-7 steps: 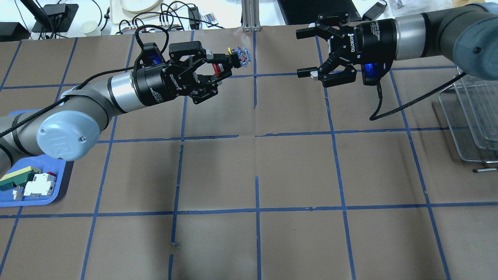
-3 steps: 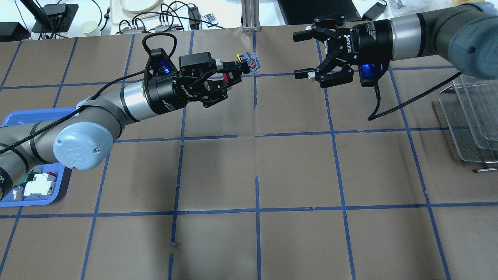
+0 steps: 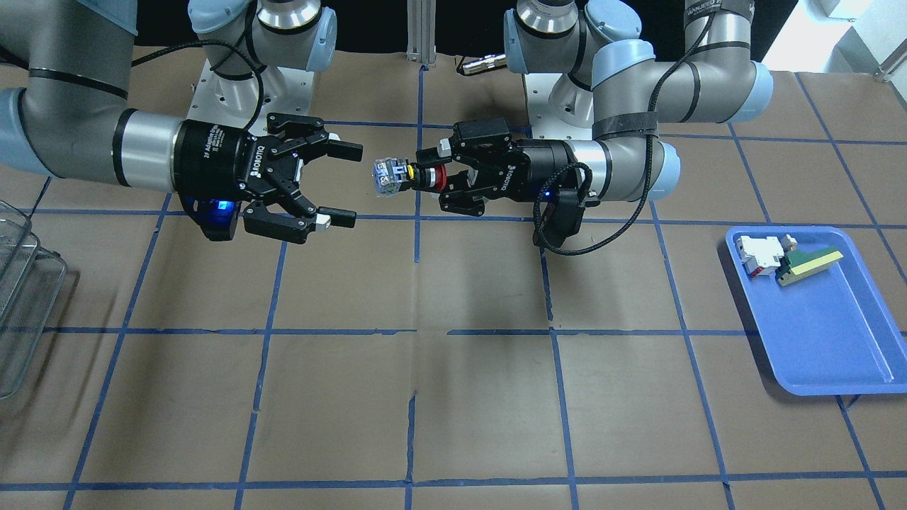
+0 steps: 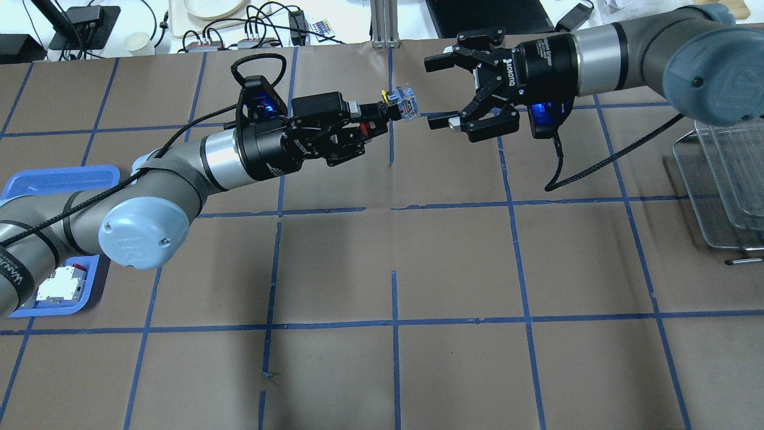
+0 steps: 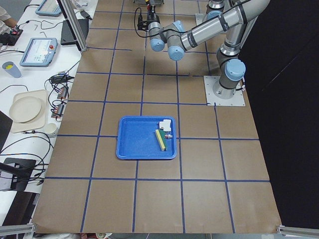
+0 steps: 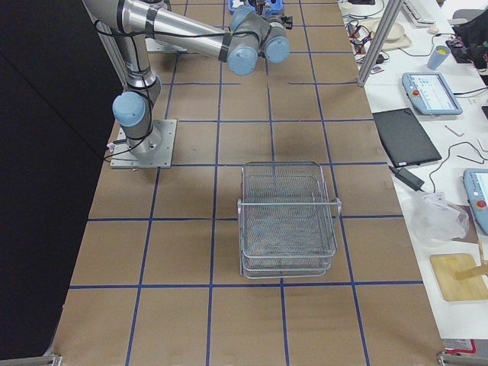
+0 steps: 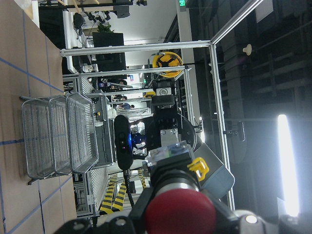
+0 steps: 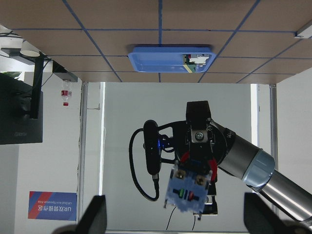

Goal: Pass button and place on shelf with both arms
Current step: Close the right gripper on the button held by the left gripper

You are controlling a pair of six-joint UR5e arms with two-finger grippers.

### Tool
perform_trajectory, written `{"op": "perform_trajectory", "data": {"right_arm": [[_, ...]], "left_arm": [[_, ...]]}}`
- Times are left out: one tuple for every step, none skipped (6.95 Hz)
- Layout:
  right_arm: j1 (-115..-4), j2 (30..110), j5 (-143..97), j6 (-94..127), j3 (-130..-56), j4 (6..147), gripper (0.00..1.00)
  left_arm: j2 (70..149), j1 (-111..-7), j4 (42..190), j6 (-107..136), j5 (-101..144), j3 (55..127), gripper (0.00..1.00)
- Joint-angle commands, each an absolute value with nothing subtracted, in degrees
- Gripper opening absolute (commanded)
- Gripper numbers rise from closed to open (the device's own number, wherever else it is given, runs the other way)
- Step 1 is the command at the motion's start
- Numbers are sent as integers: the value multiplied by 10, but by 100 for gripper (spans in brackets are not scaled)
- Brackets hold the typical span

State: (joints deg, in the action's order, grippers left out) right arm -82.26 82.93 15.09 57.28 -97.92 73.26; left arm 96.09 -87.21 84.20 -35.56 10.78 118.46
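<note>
Red-capped button [image 3: 407, 176] sits clamped in my left gripper [image 3: 441, 176], mid-air, just short of my right gripper [image 3: 347, 184], its jaws spread wide. Blue tray [image 3: 822, 333] holds white-and-red block [image 3: 757, 255] and green-and-yellow wedge [image 3: 809, 263]. Wire shelf [image 6: 288, 221] stands well apart.

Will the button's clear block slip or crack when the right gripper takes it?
The button looks rigid and probably won't flex. Its clear block seems smooth plastic, so possibly slippery. Small, likely light: the left gripper holds it out level.
</note>
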Motion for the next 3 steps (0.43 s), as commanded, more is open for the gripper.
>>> {"op": "perform_trajectory", "data": {"right_arm": [[-827,828,169,616,-979,753,100],[-824,829,203,620,-977,752,100],[-824,832,207,620,-976,751,100]], "left_arm": [[962,-878,828,-360,113,1187,24],[963,-878,828,-359,113,1187,23],[963,-878,827,-359,112,1187,24]]}}
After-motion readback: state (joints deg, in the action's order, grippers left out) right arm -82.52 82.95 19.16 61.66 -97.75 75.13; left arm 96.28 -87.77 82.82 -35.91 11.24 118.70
